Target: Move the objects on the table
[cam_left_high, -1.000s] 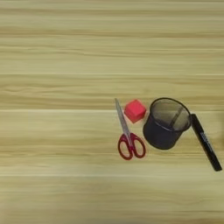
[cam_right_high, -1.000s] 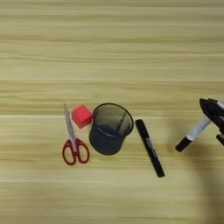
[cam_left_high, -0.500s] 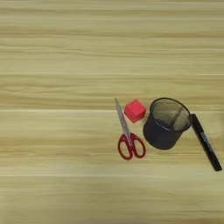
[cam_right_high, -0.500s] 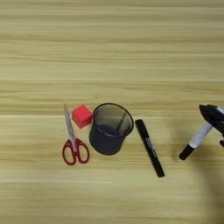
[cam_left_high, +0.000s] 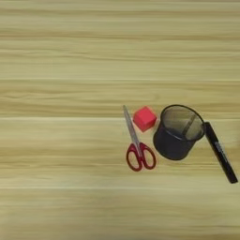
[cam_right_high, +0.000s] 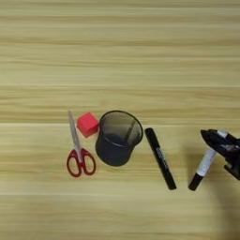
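The white marker is gripped near its upper end by the black fingers, its dark cap pointing down-left toward the tabletop.

Desk setting: wooden table; pen cup; scissors; markers

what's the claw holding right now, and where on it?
The right claw is shut on the white marker, gripping it at its upper end; the dark-capped tip hangs free, pointing down-left toward the table.
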